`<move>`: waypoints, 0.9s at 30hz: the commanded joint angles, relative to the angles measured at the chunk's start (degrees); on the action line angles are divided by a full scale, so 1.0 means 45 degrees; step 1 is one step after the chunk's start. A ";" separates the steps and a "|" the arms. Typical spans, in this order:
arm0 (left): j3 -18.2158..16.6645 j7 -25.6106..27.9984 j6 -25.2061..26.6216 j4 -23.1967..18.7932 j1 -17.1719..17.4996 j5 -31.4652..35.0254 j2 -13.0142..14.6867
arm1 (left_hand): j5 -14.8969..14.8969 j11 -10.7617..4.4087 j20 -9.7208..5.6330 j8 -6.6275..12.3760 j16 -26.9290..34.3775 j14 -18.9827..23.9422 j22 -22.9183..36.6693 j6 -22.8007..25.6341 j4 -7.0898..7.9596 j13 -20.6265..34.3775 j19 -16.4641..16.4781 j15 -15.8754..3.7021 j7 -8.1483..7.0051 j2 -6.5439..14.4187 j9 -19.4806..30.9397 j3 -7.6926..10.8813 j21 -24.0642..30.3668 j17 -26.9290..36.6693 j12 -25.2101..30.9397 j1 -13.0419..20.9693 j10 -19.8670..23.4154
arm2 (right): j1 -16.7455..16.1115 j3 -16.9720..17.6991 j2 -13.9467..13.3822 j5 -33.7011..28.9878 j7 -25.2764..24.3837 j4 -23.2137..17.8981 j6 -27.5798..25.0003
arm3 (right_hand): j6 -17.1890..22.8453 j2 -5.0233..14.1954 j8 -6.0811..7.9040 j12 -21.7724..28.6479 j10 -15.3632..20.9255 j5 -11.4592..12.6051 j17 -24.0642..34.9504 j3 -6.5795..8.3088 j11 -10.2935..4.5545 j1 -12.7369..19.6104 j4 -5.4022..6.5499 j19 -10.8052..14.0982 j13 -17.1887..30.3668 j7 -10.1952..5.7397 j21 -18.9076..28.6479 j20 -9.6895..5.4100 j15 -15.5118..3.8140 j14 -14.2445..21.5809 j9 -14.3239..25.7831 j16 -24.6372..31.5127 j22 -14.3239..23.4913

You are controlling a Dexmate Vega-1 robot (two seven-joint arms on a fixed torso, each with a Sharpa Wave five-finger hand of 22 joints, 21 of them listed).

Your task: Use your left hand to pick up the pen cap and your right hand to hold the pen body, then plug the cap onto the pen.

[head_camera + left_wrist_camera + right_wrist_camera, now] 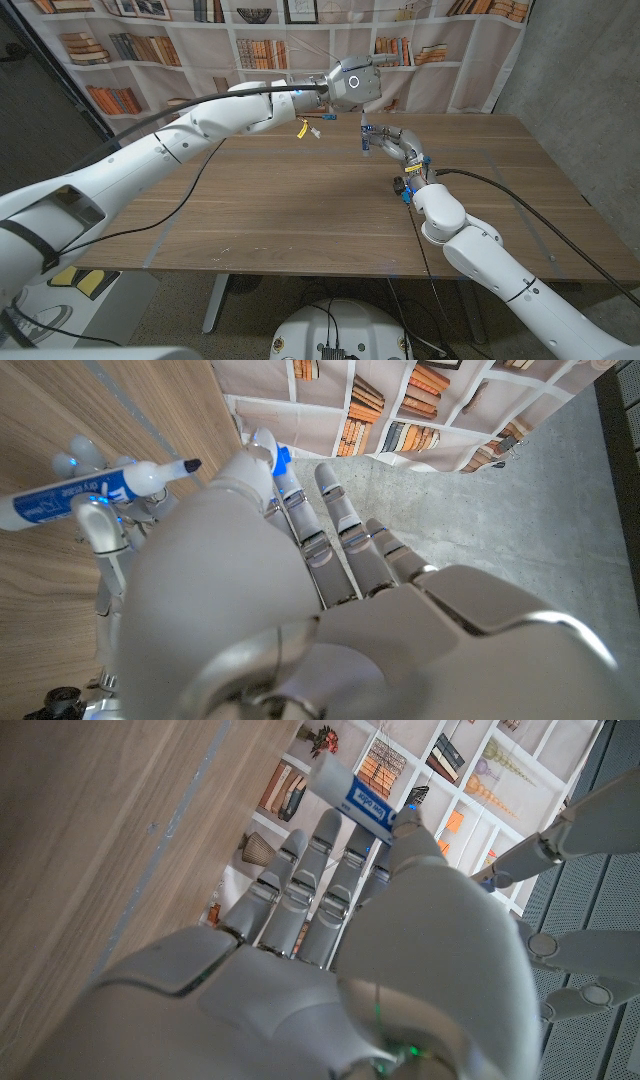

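Over the far middle of the table, my right hand (pixel 398 143) grips the pen body (pixel 365 135), a white barrel with a blue label. The pen body (pixel 75 498) ends in a dark bare tip that points toward my left hand, and the right hand's fingers (pixel 100 530) wrap its barrel. The pen body (pixel 355 792) also sticks out past my right hand (pixel 400 950). My left hand (pixel 350 85) hovers just above and behind the pen. A small blue pen cap (pixel 283 458) is pinched at the fingertips of my left hand (pixel 330 590), a short gap from the tip.
The wooden table (pixel 300 220) stretches wide under both arms. A black cable (pixel 500 183) runs over its right part. A yellow tag (pixel 302 127) hangs from my left wrist. A bookshelf-print backdrop (pixel 150 50) stands behind the table's far edge.
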 commanded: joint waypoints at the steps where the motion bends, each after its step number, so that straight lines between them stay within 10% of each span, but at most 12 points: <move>1: 0.0033 0.0053 -0.0105 0.0029 -0.0014 -0.0076 0.0095 | 0.0053 -0.0621 -0.0972 0.0061 -0.0014 0.0031 0.0032 0.0059 0.0558 0.0875 0.0089 -0.1459 -0.0087 -0.0044 0.0038 0.0678 0.0001 0.0017 0.0083 0.0032 0.0661 | 0.0001 0.0056 -0.0074 0.0665 0.0361 0.0014 0.0152 | 0.0712 0.0117 0.0054 0.0122 0.1043 0.0064 -0.0003 0.0285 -0.0954 0.0060 0.0225 0.0123 0.0026 -0.0557 -0.0001 -0.1273 -0.1137 0.0119 0.0025 -0.0005 0.0037; 27: 0.0023 -0.0002 -0.0299 0.0132 -0.0079 0.0143 0.0296 | 0.0045 -0.0616 -0.0963 0.0115 -0.0021 0.0006 0.0032 0.0049 0.0553 0.0872 0.0089 -0.1489 -0.0076 -0.0083 0.0032 0.0774 -0.0007 0.0017 0.0087 0.0020 0.0676 | 0.0224 -0.0063 -0.0154 0.0939 0.0484 0.0235 -0.0006 | 0.0679 0.0114 0.0020 0.0116 0.1032 0.0049 -0.0010 0.0312 -0.0957 0.0030 0.0221 0.0123 0.0021 -0.0555 -0.0003 -0.1265 -0.1129 0.0127 0.0030 -0.0019 0.0039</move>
